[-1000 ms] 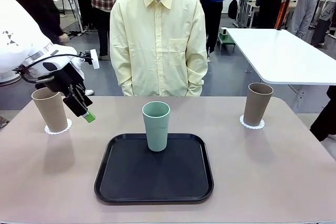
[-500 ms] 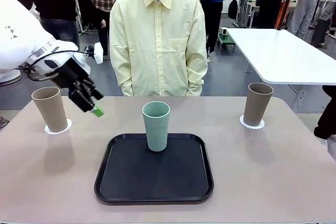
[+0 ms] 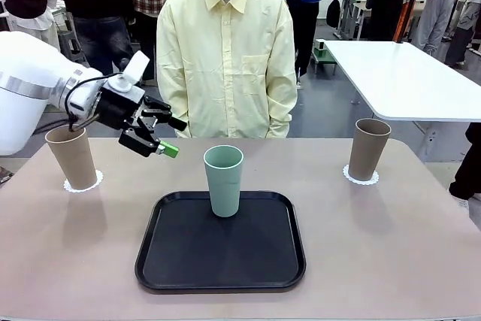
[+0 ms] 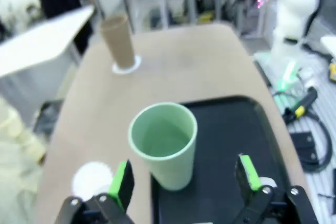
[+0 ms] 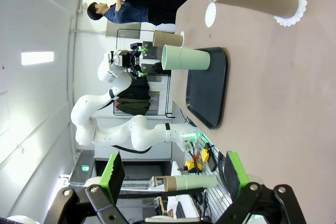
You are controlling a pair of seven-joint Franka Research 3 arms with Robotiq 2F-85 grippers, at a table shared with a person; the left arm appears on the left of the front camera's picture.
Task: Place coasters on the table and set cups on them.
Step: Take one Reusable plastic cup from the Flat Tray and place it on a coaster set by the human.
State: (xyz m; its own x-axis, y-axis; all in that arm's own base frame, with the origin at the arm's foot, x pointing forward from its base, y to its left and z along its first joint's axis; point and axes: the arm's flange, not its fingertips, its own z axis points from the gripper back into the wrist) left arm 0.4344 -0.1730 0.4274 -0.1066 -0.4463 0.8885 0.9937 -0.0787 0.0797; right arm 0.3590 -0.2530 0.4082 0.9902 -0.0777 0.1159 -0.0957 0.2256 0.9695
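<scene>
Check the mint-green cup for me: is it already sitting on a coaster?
No, the mint-green cup stands on the black tray, while a bare coaster lies on the table beside the tray.

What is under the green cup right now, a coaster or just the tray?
The green cup stands directly on the black tray; no coaster edge shows around its base. A bare white coaster lies on the table beyond the tray. What lies beneath the cup's base is the tray.

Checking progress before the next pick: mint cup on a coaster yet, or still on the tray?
Still on the tray. The mint cup stands upright on the black tray; one coaster lies bare.
</scene>
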